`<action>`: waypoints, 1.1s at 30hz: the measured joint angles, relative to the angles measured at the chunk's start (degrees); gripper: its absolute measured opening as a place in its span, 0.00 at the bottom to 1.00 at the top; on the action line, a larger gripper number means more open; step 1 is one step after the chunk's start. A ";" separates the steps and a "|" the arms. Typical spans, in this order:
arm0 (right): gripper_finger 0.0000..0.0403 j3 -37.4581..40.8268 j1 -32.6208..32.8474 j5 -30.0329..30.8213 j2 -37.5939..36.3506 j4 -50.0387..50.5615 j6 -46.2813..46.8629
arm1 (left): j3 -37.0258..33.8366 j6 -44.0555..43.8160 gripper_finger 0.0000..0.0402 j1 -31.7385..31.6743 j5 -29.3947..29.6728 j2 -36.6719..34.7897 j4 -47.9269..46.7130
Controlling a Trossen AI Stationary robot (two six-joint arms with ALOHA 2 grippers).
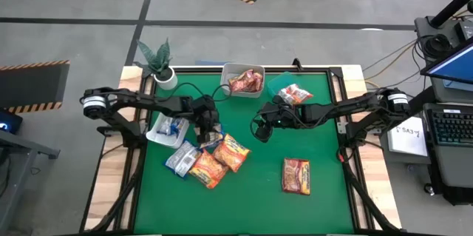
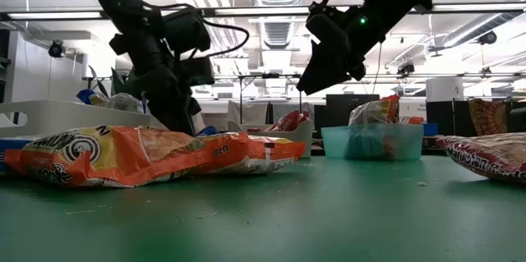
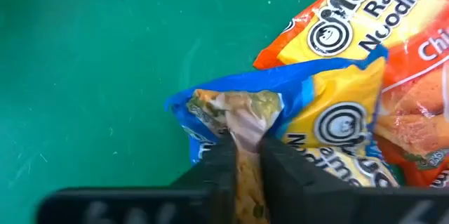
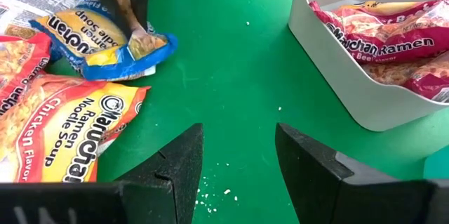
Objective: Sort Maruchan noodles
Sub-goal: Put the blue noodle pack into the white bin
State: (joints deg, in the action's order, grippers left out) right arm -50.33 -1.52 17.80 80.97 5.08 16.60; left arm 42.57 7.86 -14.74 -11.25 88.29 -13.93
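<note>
Left gripper (image 3: 245, 157) clamped — right gripper (image 4: 238, 157) agape

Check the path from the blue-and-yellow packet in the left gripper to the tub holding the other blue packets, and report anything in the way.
The left gripper is shut on the blue-and-yellow packet. The tub with blue packets sits just beside it on the mat. Nothing visible stands between them; the orange packets lie on the far side, away from that tub.

Orange noodle packets (image 2: 123, 157) on green table (image 2: 329, 213), teal tub (image 2: 374, 141), two dark arms above
</note>
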 joint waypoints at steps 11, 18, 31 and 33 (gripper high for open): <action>0.41 0.00 0.00 0.02 0.00 0.09 0.07 | 0.00 2.09 0.00 0.00 -0.59 -11.29 0.21; 0.41 0.00 0.00 0.02 0.00 0.14 -0.07 | 0.09 1.65 0.00 0.04 -3.25 -25.49 -0.32; 0.41 0.00 0.00 0.07 0.00 0.15 -0.13 | 21.41 -12.98 0.00 0.09 39.00 -38.89 -44.18; 0.41 0.00 0.00 0.07 0.00 0.15 -0.32 | 23.12 -16.80 0.00 0.09 45.20 -38.11 -49.61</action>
State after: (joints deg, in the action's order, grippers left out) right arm -50.33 -1.52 17.87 80.97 5.23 16.28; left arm 65.69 -8.94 -14.66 33.95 50.17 -63.54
